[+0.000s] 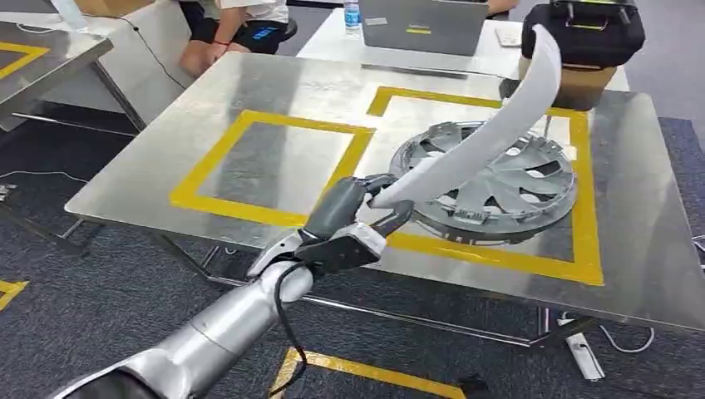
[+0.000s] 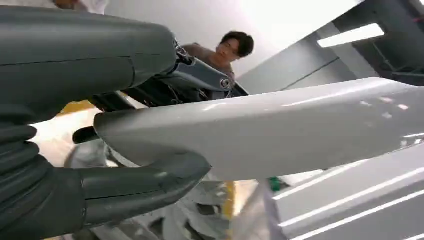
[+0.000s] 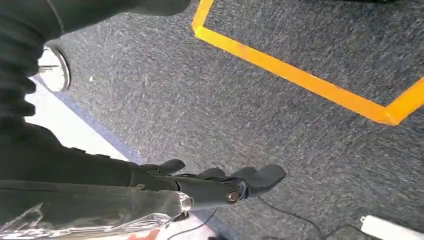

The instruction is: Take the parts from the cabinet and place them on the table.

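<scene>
Though spread wide beneath everything else, serves merely as the landing place: steel table (image 1: 150, 179), marked with two yellow tape squares, the right square (image 1: 499, 259) taken up by a grey wheel cover (image 1: 515, 179) lying flat, the left square (image 1: 291, 123) just beside it. Next in size, long curved white trim strip (image 1: 499, 125), gripped at its low end above the table's near edge and sweeping up over the wheel cover toward the far right corner, apparently clear of both. Judging by the thin section and glossy painted face seen from the left wrist (image 2: 280, 130), probably light moulded plastic: stiff enough to keep its bow, yet likely to flex and swing at the free tip, slick under the fingers, and easy to scuff against metal. Best held nearer the middle for balance; with an end grip like this one, calls for a slow, low descent. Left hand (image 1: 353, 224) clamped around that low end, thumb (image 2: 145, 187) pressed under the strip and dark fingers over it. Right hand (image 3: 220, 182) hanging over grey carpet, fingers loosely extended, holding nothing.
</scene>
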### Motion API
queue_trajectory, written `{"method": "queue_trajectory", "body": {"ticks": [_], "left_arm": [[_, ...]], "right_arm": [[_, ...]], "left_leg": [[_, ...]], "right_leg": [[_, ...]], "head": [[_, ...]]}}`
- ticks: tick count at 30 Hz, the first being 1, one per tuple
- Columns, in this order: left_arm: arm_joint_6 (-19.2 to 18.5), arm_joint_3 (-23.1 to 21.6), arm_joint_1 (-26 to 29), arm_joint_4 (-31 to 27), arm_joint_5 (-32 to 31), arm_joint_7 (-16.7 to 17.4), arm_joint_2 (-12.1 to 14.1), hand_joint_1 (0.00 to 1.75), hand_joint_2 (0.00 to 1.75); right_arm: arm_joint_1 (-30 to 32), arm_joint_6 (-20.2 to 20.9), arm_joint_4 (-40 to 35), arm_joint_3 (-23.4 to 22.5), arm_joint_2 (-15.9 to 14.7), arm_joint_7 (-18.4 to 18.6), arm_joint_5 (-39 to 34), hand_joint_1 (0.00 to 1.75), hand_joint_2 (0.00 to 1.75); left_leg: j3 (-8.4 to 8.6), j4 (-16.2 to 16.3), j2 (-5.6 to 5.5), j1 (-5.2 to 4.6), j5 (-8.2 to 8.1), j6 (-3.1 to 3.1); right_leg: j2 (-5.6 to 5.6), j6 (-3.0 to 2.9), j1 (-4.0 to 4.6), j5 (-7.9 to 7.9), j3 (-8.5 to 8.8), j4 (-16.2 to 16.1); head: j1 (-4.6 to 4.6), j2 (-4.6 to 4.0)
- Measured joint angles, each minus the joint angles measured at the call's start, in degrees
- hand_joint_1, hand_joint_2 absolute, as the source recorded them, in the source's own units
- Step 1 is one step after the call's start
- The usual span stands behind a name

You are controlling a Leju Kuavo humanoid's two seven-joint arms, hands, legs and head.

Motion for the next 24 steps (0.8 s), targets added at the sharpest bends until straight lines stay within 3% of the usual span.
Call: {"method": "queue_trajectory", "body": {"ticks": [1, 4, 6, 7, 9, 10, 11, 12, 13, 15, 16, 17, 20, 21, 22, 24], "left_arm": [[0.70, -0.15, -2.04, 2.78, -1.33, 0.99, -0.20, 1.75, 1.75], [5.08, -0.24, -6.29, 10.89, -6.41, 5.16, -0.29, 1.75, 1.75], [6.92, -0.22, -9.02, 16.43, -9.50, 7.25, -0.22, 1.75, 1.75], [7.71, -0.15, -10.58, 19.04, -10.29, 8.25, -0.15, 1.75, 1.75], [9.23, 0.20, -12.55, 23.04, -11.58, 9.95, 0.31, 1.75, 1.75], [11.26, 0.35, -13.04, 25.00, -12.92, 11.48, 0.63, 1.75, 1.75], [13.82, 0.53, -13.36, 26.55, -14.16, 13.05, 1.09, 1.75, 1.75], [16.27, 0.79, -13.76, 28.07, -15.13, 14.41, 1.63, 1.75, 1.75], [18.43, 1.07, -14.28, 29.29, -16.27, 15.77, 2.20, 1.75, 1.75], [21.19, 1.22, -15.44, 31.02, -18.52, 17.83, 3.30, 1.75, 1.75], [22.24, 1.33, -16.25, 31.96, -19.98, 19.40, 4.10, 1.75, 1.75], [22.97, 1.42, -17.01, 32.89, -21.46, 21.05, 5.03, 1.75, 1.75], [23.62, 1.55, -18.02, 35.03, -25.13, 25.33, 7.89, 1.75, 1.75], [23.58, 1.60, -18.27, 35.42, -25.83, 26.12, 8.85, 1.75, 1.75], [23.41, 1.73, -18.78, 36.03, -26.59, 26.90, 10.27, 1.75, 1.75], [22.92, 1.86, -19.44, 37.11, -27.78, 28.24, 11.78, 1.75, 1.75]], "right_arm": [[-0.23, 0.13, -0.02, 0.27, 0.00, 0.05, 0.11, 0.00, 1.75], [-0.52, 0.50, 0.00, 0.92, 0.00, 0.53, 0.57, 0.00, 1.75], [-0.59, 0.79, 0.00, 1.33, 0.00, 0.70, 0.86, 0.00, 1.75], [-0.75, 0.90, 0.00, 1.49, 0.00, 0.81, 0.92, 0.00, 1.75], [-0.94, 1.07, 0.00, 1.71, 0.00, 0.94, 0.96, 0.00, 1.75], [-0.92, 1.12, 0.00, 1.84, 0.00, 0.99, 0.96, 0.00, 1.75], [-0.85, 1.16, 0.00, 1.99, 0.00, 1.05, 0.96, 0.00, 1.75], [-0.77, 1.16, 0.00, 2.12, 0.00, 1.05, 0.99, 0.00, 1.75], [-0.78, 1.14, 0.00, 2.14, -0.02, 1.12, 1.01, 0.00, 1.75], [-0.80, 1.09, 0.00, 2.21, -0.02, 1.23, 1.05, 0.00, 1.75], [-0.88, 1.12, 0.02, 2.30, 0.00, 1.34, 1.05, 0.00, 1.75], [-0.97, 1.09, 0.02, 2.36, -0.02, 1.49, 1.07, 0.00, 1.75], [-0.84, 1.09, 0.02, 2.47, -0.04, 1.73, 1.07, 0.00, 1.75], [-0.80, 1.09, 0.02, 2.52, -0.04, 1.73, 1.05, 0.00, 1.75], [-0.85, 1.07, 0.00, 2.56, -0.09, 1.73, 1.05, 0.00, 1.75], [-0.83, 1.09, 0.00, 2.60, -0.11, 1.73, 1.05, 0.00, 1.75]], "left_leg": [[1.12, -2.29, 0.05, -0.17, -0.60, 0.04], [0.79, -2.66, -0.08, -0.34, -0.72, 1.03], [0.93, -3.05, -0.10, 0.15, -0.33, 1.71], [0.92, -3.05, -0.14, 0.20, -0.34, 2.07], [0.92, -3.04, -0.13, 0.19, -0.39, 2.20], [0.92, -3.04, -0.10, 0.18, -0.40, 2.20], [0.92, -3.03, -0.08, 0.18, -0.42, 2.18], [0.94, -3.01, -0.10, 0.20, -0.44, 2.15], [1.00, -2.98, -0.18, 0.26, -0.50, 2.05], [1.25, -2.88, -0.36, 0.45, -0.80, 1.57], [1.12, -2.78, -0.52, 0.03, -0.93, 1.14], [0.83, -2.49, -0.59, 0.00, -0.86, 0.92], [1.11, -3.07, -0.46, 0.13, -0.69, -0.02], [0.99, -2.90, -0.39, 0.24, -1.17, -0.41], [0.19, -1.26, -0.31, 0.18, -2.34, -0.66], [-4.07, 7.40, -0.26, 0.20, -6.57, -0.99]], "right_leg": [[0.02, 0.41, 0.52, -0.09, -0.34, 0.33], [-0.04, 1.31, 0.28, 0.31, -0.48, -0.21], [-0.09, 1.87, 0.22, -0.30, -0.91, 0.38], [-0.23, 2.14, 0.20, -2.03, -2.13, 2.98], [-0.23, 2.47, 0.10, -6.13, -6.57, 12.40], [-0.23, 2.58, 0.11, -7.42, -8.69, 16.50], [-0.23, 2.62, 0.10, -7.35, -9.95, 18.34], [-0.25, 2.62, 0.06, -5.92, -9.68, 17.24], [-0.26, 2.60, -0.02, -3.48, -8.13, 13.56], [-0.32, 2.69, -0.23, 1.56, -3.26, 3.24], [-0.17, 2.87, -0.09, 0.82, -1.71, 1.26], [0.01, 2.02, -0.18, 0.78, -1.64, 0.50], [0.34, 0.80, 0.07, 0.87, -1.96, 0.73], [0.30, 0.33, -0.26, 1.01, -1.82, 0.49], [0.32, -0.01, -0.25, 1.00, -1.83, 0.48], [0.20, -0.38, -0.22, 0.85, -1.81, 0.47]], "head": [[0.02, 0.00], [0.20, 0.00], [0.18, 0.00], [0.77, 0.02], [0.99, 0.00], [1.07, 0.00], [1.05, 0.00], [1.07, 0.00], [1.05, 0.00], [1.07, 0.00], [1.09, 0.00], [1.29, 0.02], [1.03, 0.00], [0.98, 0.00], [0.62, 0.00], [0.48, 0.00]]}}
